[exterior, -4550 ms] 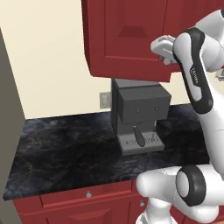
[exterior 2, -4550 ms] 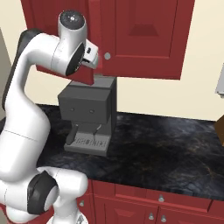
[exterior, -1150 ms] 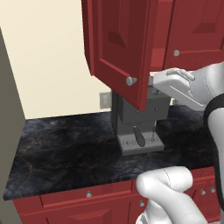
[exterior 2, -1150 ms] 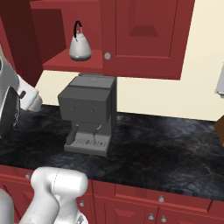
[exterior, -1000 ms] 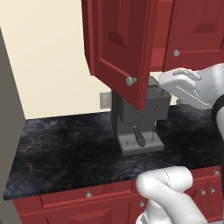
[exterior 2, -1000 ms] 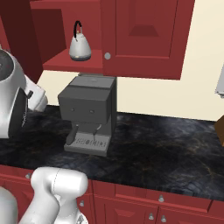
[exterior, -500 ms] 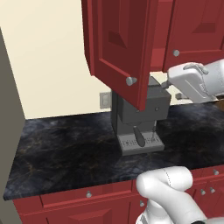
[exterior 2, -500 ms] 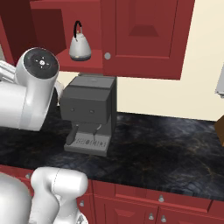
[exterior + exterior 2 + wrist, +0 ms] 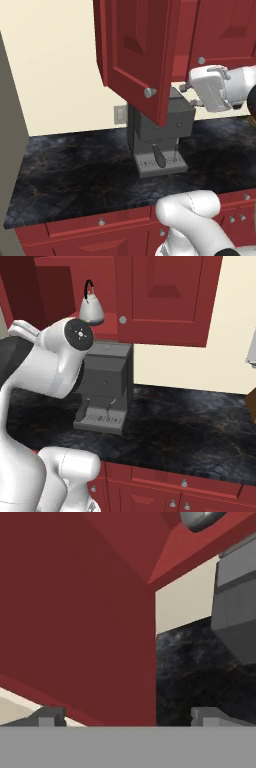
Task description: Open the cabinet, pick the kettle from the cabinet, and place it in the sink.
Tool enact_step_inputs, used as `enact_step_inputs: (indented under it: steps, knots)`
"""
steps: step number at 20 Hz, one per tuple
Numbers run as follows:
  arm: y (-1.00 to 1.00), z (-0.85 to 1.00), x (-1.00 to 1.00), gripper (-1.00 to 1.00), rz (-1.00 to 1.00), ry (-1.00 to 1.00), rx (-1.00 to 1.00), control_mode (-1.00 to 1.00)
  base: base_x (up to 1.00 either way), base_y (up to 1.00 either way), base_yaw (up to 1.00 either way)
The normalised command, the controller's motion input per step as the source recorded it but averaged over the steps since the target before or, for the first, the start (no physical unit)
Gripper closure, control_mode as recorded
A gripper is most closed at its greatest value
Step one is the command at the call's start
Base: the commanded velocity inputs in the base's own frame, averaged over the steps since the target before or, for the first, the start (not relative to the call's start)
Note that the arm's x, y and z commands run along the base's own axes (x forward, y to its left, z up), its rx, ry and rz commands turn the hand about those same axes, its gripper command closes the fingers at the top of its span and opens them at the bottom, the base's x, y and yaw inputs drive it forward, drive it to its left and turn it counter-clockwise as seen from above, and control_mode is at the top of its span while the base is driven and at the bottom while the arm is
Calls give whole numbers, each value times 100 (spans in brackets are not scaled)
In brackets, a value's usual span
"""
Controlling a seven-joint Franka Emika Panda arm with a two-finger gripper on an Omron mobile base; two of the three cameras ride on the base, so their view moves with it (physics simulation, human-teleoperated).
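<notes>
The cabinet [image 9: 135, 45] hangs above the counter with its left door swung wide open; the door's silver knob [image 9: 149, 92] faces me. Inside, on the shelf, stands the small silver kettle [image 9: 91, 310] with its black arched handle. My gripper [image 9: 189, 95] hovers just right of the open door's lower edge, level with the knob, open and holding nothing. In the hand view my gripper [image 9: 130, 716] has its fingertips [image 9: 50, 715] wide apart, and the door's red face [image 9: 75, 612] is close ahead. The sink is out of view.
A boxy grey coffee machine [image 9: 160, 135] stands on the dark stone counter [image 9: 75, 160] right under the cabinet. The cabinet's right door [image 9: 165, 291] is shut. My white arm [image 9: 50, 361] covers the left of the right base view. Red base drawers [image 9: 100, 222] run below.
My hand has barely moved, and the arm has swung further into the right base view. The door stays open, and the kettle has not moved.
</notes>
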Motion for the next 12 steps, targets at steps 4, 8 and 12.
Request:
enact_step_inputs:
  steps: [4,8,12]
  knots:
    - [11,-2,46,-100,5,0,12,-100,0,0,0]
    - [25,-4,41,-100,7,0,10,-100,0,0,0]
    - [25,-3,41,-100,12,0,11,-100,0,0,0]
